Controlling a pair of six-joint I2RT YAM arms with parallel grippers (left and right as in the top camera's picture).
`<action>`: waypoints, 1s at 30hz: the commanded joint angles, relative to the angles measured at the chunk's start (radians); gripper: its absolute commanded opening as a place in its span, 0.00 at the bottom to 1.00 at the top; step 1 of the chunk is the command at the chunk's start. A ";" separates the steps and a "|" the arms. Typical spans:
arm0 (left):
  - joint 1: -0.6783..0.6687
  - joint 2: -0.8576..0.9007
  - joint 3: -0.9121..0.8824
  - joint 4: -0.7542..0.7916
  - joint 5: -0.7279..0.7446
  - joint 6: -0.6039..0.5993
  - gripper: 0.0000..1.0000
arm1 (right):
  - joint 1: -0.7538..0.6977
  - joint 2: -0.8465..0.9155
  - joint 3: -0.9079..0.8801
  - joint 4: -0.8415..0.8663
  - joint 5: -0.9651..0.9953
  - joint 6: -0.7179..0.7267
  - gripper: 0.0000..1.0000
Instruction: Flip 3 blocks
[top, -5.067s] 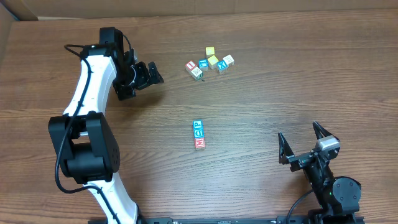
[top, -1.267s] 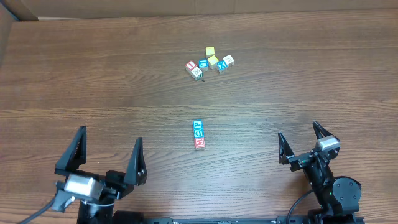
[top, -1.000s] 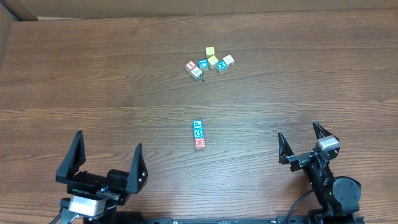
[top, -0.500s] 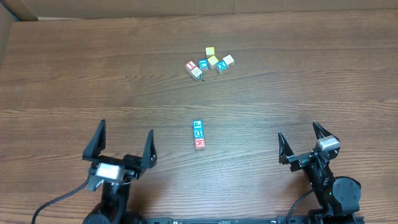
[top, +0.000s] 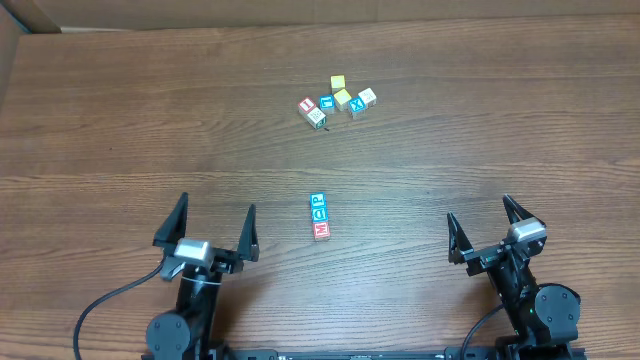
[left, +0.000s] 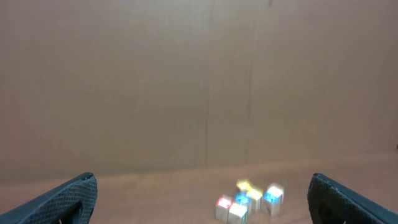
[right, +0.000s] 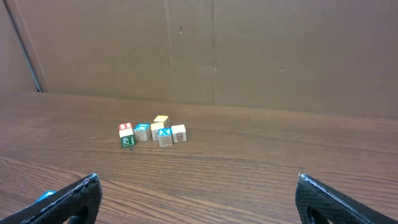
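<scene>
Overhead, the three blocks (top: 319, 215) lie in a short touching row at mid-table. The block at the far end shows blue lettering and the one at the near end shows red. They rest on the wooden table (top: 480, 120), untouched. The left gripper (top: 217, 205) sits near the table's front edge with its jaws spread wide and nothing between them. The right gripper (top: 478, 210) stands the same, empty, and the row lies between the two. Farther back sits a loose cluster of cubes (top: 338, 100), which the right wrist view shows sharply (right: 152, 134) and the left wrist view only as a blur (left: 249, 200).
</scene>
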 joint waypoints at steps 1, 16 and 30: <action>0.006 -0.011 -0.005 -0.087 -0.014 0.082 1.00 | -0.006 -0.008 -0.010 0.003 -0.002 -0.004 1.00; 0.006 -0.011 -0.005 -0.302 -0.061 0.149 1.00 | -0.006 -0.008 -0.010 0.003 -0.002 -0.004 1.00; 0.005 -0.011 -0.005 -0.302 -0.060 0.149 1.00 | -0.006 -0.008 -0.010 0.003 -0.002 -0.004 1.00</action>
